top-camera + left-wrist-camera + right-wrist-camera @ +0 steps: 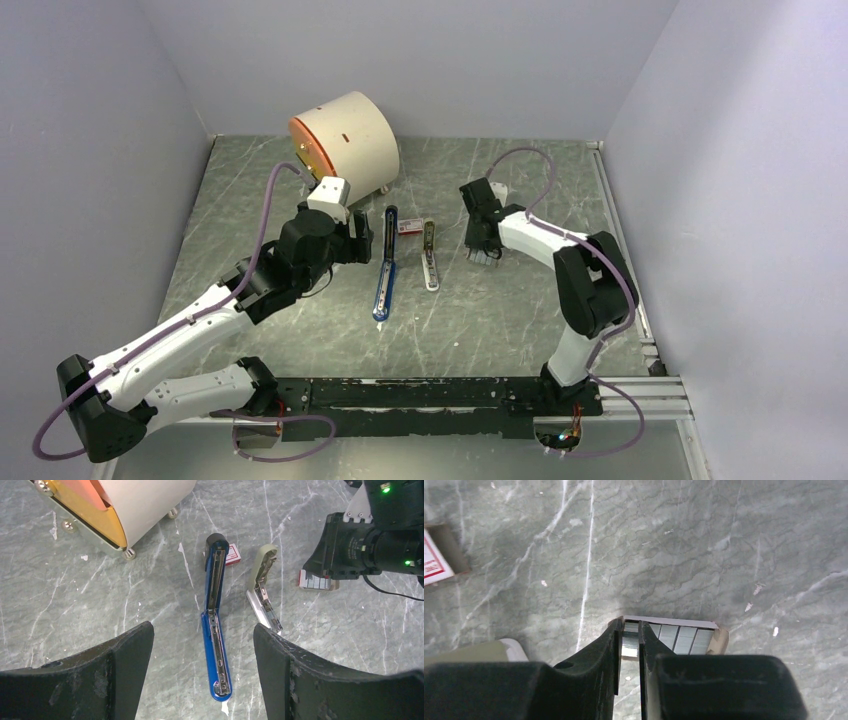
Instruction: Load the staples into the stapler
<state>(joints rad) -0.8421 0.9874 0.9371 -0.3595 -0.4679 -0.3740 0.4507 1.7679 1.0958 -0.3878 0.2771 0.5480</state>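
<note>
Stapler first: seen from the top, the slim blue stapler lies hinged open flat near the middle of the worktop, its length running from far edge to near edge. A grey-green stapler lies just to its right, with a small red-and-white box between their far ends. A beige drum sits toward the far left corner. The left end effector hovers just left of the blue one. The right end effector is down over a staple tray, right of the worktop's middle.

From the left wrist, the left end effector is spread wide and holds nothing. The stapler shows between its fingers, silver channel bared.

From the right wrist, the right end effector is pinched on the staples, a grey strip at one end of the staple tray.
</note>
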